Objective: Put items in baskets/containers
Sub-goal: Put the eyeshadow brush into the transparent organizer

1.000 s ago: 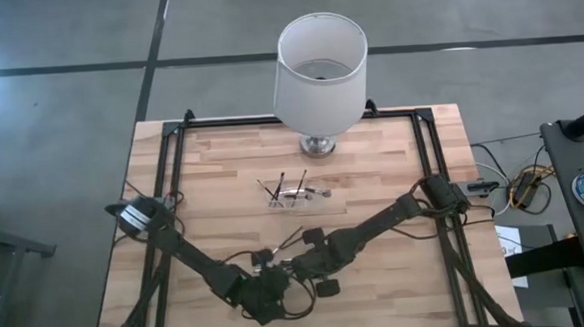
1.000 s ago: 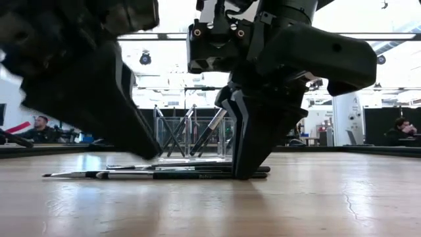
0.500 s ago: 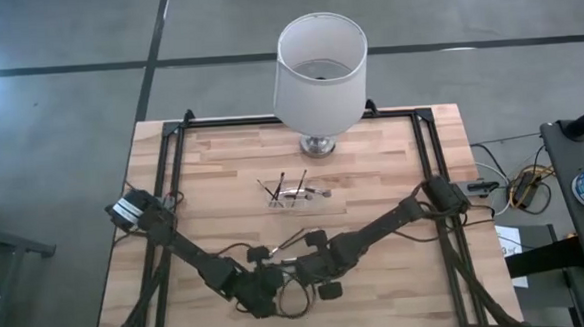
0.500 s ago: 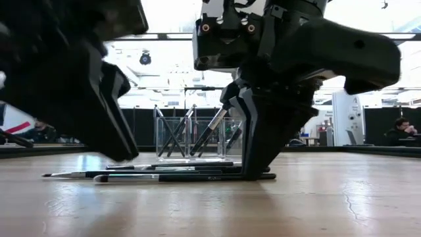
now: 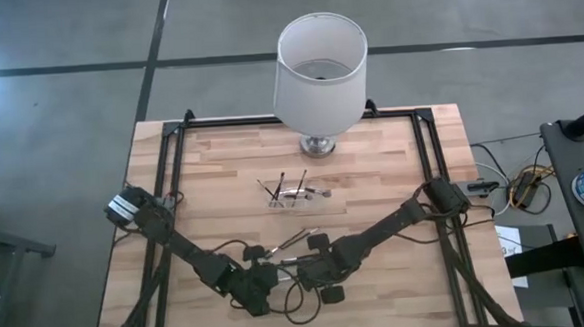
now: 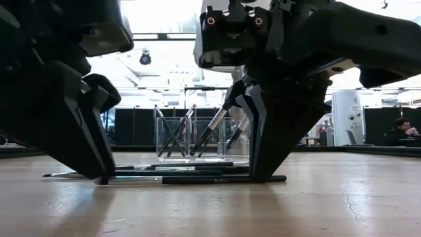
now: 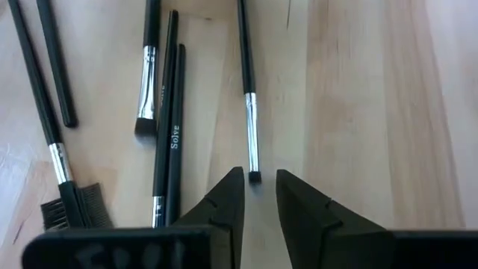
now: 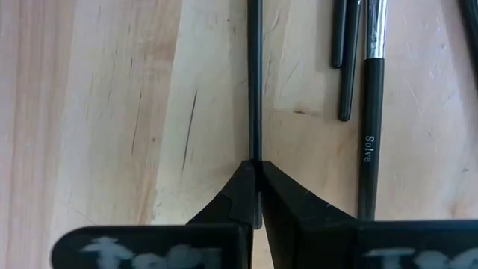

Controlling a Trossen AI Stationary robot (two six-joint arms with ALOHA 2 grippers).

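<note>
Several thin dark brushes [image 5: 291,242] lie flat on the wood near the table's near edge, and a few more stand slanting in the clear holder [image 5: 292,194] at mid-table. My right gripper [image 8: 258,179] is down among the loose brushes, shut on a black stick [image 8: 255,75]. My left gripper [image 7: 259,185] is open, low at the table just left of it. Its fingertips stand on either side of the dark tip of a brush with a silver ferrule [image 7: 252,127]. I cannot tell whether they touch it. My right gripper pinches the black stick [image 8: 255,153] between its two fingers, which come from above and point down. The stick runs on ahead of the fingertips. In the low view the stick [image 6: 217,179] lies level on the table under the fingers [image 6: 263,164].
A large white lampshade on a metal base [image 5: 319,72] stands at the far edge behind the holder. Black frame rails [image 5: 168,180] run along the table's left and right sides. Other loose brushes [image 7: 160,127] lie close beside both grippers. People sit in the room beyond.
My left gripper has come down to the table and shifted left, its fingertips now at the brushes' level. My right gripper has moved a little toward the near edge and right, and the stick in its fingers has slid along the table with it.
</note>
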